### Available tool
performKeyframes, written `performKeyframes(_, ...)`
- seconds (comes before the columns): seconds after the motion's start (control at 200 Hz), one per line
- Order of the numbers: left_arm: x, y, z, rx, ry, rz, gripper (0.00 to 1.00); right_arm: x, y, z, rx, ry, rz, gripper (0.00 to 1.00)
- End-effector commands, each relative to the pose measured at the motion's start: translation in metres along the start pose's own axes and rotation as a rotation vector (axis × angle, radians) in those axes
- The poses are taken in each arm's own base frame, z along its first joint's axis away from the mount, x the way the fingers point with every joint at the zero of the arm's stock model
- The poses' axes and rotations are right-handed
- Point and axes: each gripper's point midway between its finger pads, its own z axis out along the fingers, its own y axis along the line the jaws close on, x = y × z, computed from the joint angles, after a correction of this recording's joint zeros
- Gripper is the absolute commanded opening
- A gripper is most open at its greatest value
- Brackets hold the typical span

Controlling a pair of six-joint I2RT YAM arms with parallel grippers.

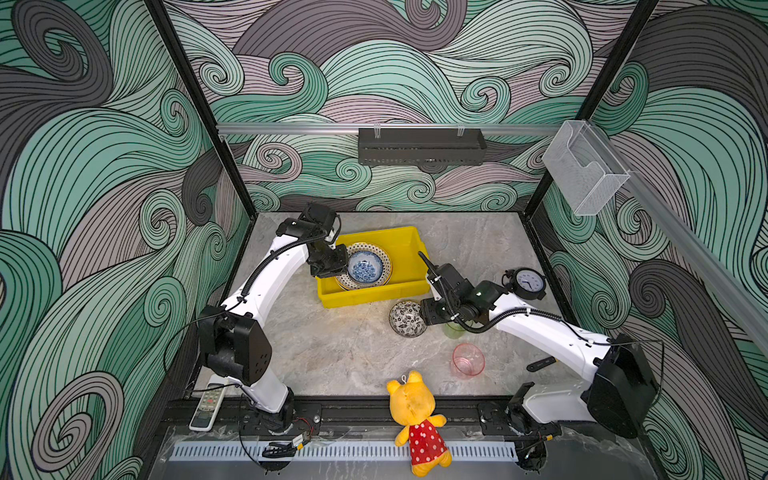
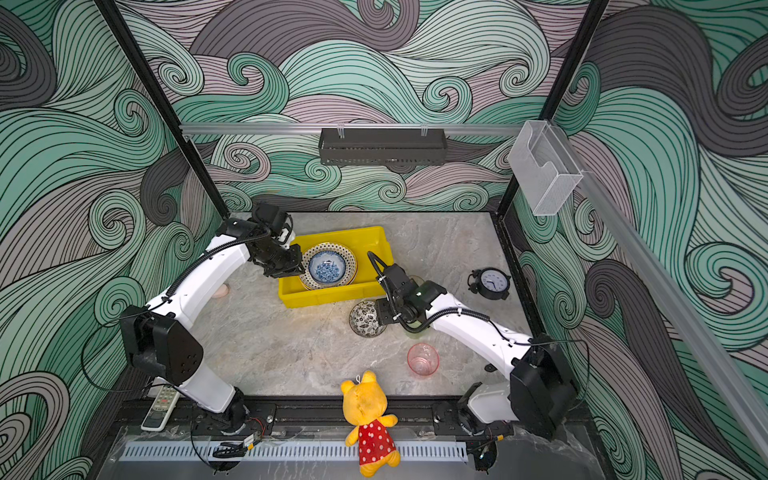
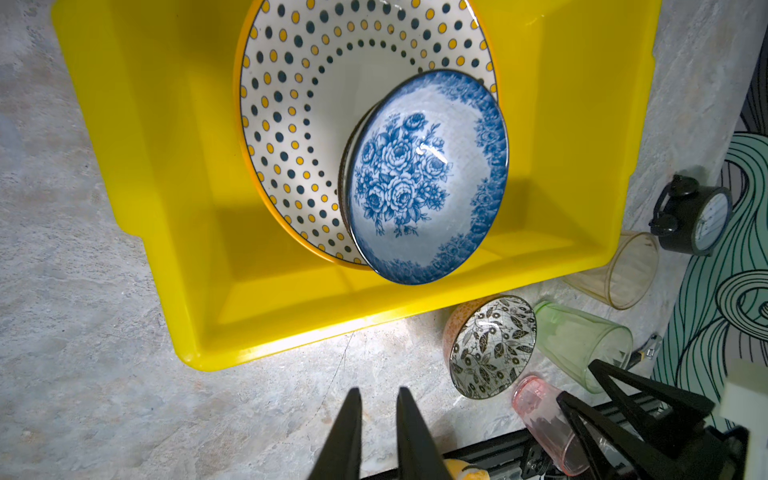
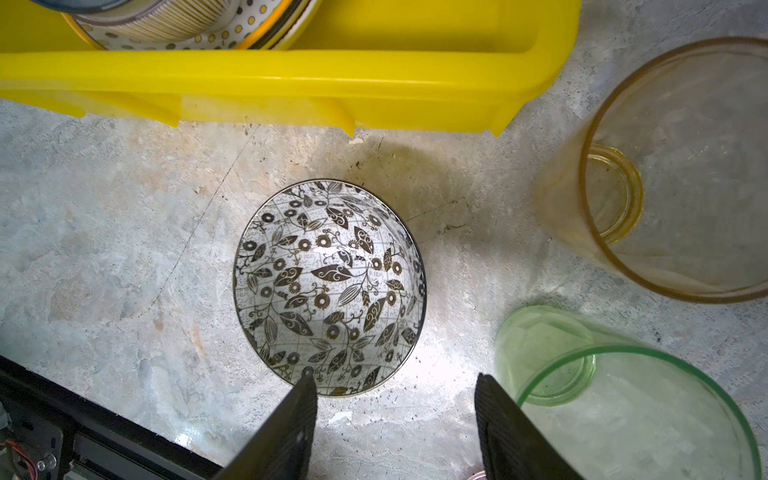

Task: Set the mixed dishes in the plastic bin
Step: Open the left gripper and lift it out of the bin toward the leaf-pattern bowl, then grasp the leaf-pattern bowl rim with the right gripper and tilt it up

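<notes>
Green cup (image 4: 615, 390) just beside leafy bowl (image 4: 328, 286); bare tabletop (image 4: 124, 270) opposite

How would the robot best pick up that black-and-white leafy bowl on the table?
Probably by its rim, from above: the leafy bowl stands upright, mouth up. The open right gripper beside it could pinch the nearest wall, one finger inside, one outside.

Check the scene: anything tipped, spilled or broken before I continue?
Nothing looks broken or spilled. Only the bear looks odd: it lies across the front edge of the table, half off it.
</notes>
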Motion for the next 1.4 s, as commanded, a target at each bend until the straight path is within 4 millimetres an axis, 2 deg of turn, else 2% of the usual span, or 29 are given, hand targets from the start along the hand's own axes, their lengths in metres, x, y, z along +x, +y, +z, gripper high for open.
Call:
performKeyframes(0.0,0.008,-0.002,-0.015,0.021,-0.01,0.011,0.2,0.003,0.001,0.005,-0.004,0.007,0.015,0.62)
performKeyframes(0.55,0.029,0.001,-0.025,0.047,-0.017,-0.001,0.21,0.006,0.004,0.029,0.004,0.058,0.013,0.62)
performKeyframes(0.871,0.045,0.003,-0.019,0.066,0.008,-0.007,0.21,0.008,0.0,0.05,0.047,0.096,-0.003,0.58)
performKeyframes(1.291,0.05,0.005,-0.007,0.071,0.032,-0.016,0.21,0.009,0.0,0.063,0.063,0.126,-0.007,0.53)
performKeyframes(1.396,0.05,0.002,-0.006,0.085,0.035,-0.018,0.21,0.008,0.0,0.065,0.068,0.131,-0.012,0.48)
